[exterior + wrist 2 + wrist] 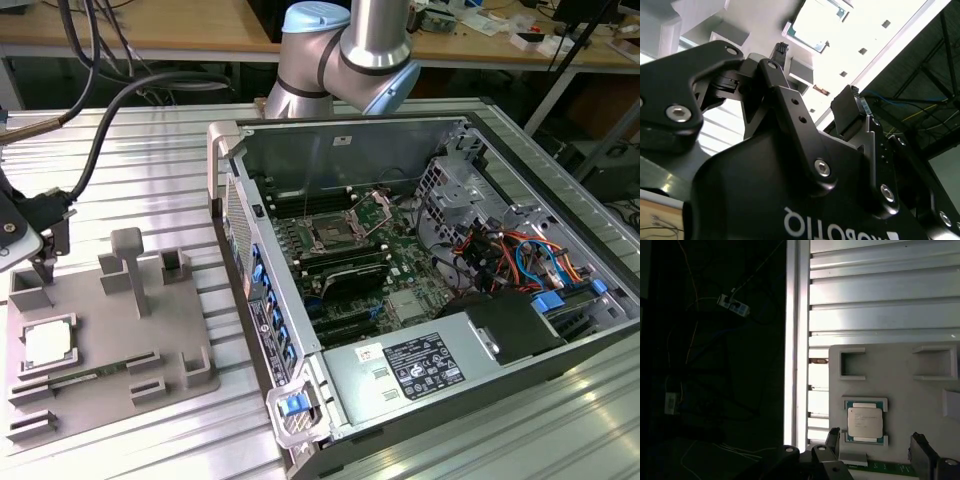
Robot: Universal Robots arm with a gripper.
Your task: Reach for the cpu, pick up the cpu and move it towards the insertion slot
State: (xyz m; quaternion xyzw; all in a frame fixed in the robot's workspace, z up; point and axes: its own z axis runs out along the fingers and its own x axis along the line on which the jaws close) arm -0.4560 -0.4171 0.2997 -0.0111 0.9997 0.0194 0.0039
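The cpu (pixel 48 343), a pale silver square chip, lies flat in a raised frame on the grey plate (pixel 110 330) at the exterior view's left. My gripper (pixel 52 255) hovers above the plate's far end, a short way off the cpu and not touching it. In both wrist views its two black fingers stand wide apart with nothing between them, so it is open (pixel 875 445) (pixel 815 75). The cpu (pixel 865 422) (pixel 815 22) shows just beyond the fingertips. The insertion slot (pixel 330 235), a square metal-framed socket, sits on the motherboard inside the open computer case.
The open computer case (pixel 420 260) fills the exterior view's right, its metal side wall (pixel 250 260) facing the plate. Raised blocks (pixel 130 265) and a green memory strip (pixel 60 380) sit on the plate. A thick black cable (pixel 100 130) trails from my gripper. The table edge (pixel 792 340) runs beside the plate.
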